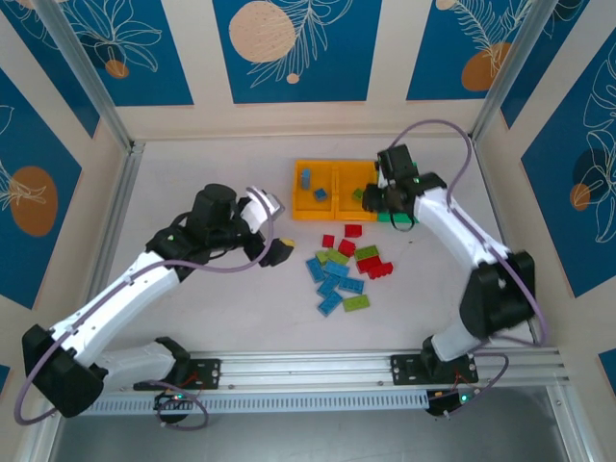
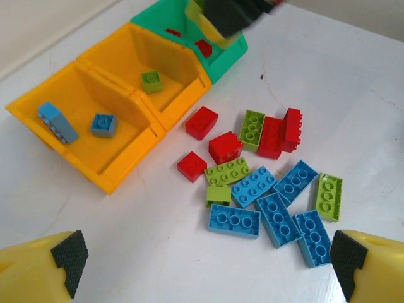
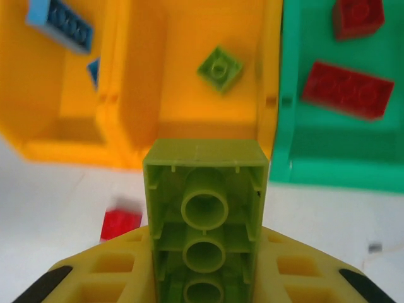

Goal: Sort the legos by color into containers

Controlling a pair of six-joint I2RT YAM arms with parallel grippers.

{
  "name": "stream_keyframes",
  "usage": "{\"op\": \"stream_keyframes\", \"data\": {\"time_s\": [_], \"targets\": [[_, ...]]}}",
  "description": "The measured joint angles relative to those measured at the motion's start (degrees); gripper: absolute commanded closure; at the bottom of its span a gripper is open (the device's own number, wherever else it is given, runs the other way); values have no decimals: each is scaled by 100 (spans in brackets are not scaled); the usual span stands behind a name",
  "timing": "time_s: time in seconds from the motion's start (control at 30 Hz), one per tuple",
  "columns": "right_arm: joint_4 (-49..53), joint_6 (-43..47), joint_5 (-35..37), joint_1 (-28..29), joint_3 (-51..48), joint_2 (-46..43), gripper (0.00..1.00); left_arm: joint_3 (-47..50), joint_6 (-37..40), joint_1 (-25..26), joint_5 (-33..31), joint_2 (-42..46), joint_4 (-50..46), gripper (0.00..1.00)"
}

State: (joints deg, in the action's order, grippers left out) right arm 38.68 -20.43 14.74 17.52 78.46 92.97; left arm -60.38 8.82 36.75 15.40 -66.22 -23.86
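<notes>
A lime green brick (image 3: 203,214) sits pinched in the right gripper (image 3: 203,278), its hollow underside turned toward the wrist camera. It hangs over the near wall of the middle orange-yellow bin (image 3: 189,38). Inside that bin lies one small lime green square piece (image 3: 219,68). The green bin (image 3: 328,139) just beside it holds two red bricks (image 3: 347,89). On the other side, the left orange-yellow bin (image 2: 95,151) holds two blue bricks (image 2: 57,122), one long and leaning on the wall, one small and flat.

The three bins stand joined in a row at the far side of the white table (image 1: 212,183). From above, the right gripper (image 1: 390,197) covers much of the green one.

The loose pile (image 1: 345,274) lies on the table just in front of the bins. Red pieces (image 2: 225,147) sit nearest the bins, lime green ones (image 2: 227,170) are mixed through the middle, and blue ones (image 2: 278,219) crowd the near edge, several touching each other.

The left gripper (image 2: 208,265) hovers off to one side of this pile with its jaws spread wide and nothing between them, its black-padded fingertips (image 2: 66,259) at the bottom corners of the wrist view. From above, the left gripper (image 1: 281,252) is to the left of the pile.
</notes>
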Motion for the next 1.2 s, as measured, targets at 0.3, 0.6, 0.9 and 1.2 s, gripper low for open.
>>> {"op": "stream_keyframes", "data": {"time_s": [0.3,0.6,0.9,1.2], "targets": [[581,42,-317,-264,2238,2409,36,-306,-1213,214,-619,-575,-238,0],[640,-304,-599,-116,918,498,31,-678,-2669,313,-1239,-1480,-855,9],[501,-748,-763,1576,-1080,-1447,33,-573,-2804,354,-1676,-1563,-817,13],[380,-623,-369,2892,-863,245,49,212,-2732,356,-2514,-190,-422,11]]}}
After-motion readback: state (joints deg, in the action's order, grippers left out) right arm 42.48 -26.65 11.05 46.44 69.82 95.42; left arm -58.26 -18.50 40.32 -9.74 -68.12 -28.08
